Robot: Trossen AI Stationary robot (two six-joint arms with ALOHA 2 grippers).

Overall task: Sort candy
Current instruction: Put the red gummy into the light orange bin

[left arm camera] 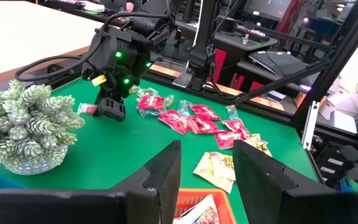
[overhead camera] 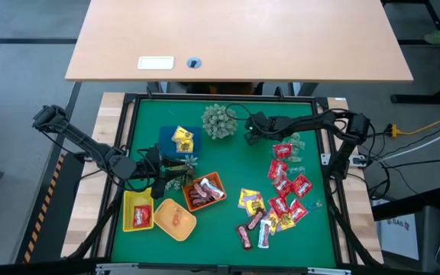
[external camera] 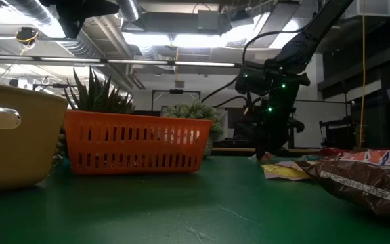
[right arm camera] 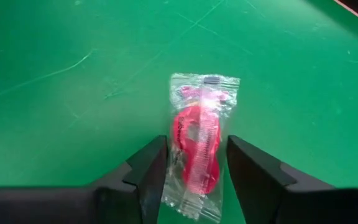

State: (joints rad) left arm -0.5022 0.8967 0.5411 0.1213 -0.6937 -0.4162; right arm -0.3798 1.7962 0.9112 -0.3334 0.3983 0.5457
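Candy lies scattered on the right half of the green mat: red packets, yellow packets and dark bars. My right gripper points down at the mat near the spiky plant ball. It is open, and its fingers stand on either side of a clear-wrapped red candy that lies flat on the mat. My left gripper hovers open and empty near the orange basket, which holds dark bars. My right gripper comes at the clear-wrapped red candy from above, with one finger along each long side of the wrapper's near end. Whether the fingers touch the wrapper, I cannot tell. The candy lies flat on the mat.
A blue tray holds yellow packets, a yellow tray holds a red packet, and an orange dish holds a sweet. A small spiky plant stands by the left gripper. The black frame rims the mat. Bare mat lies in the middle.
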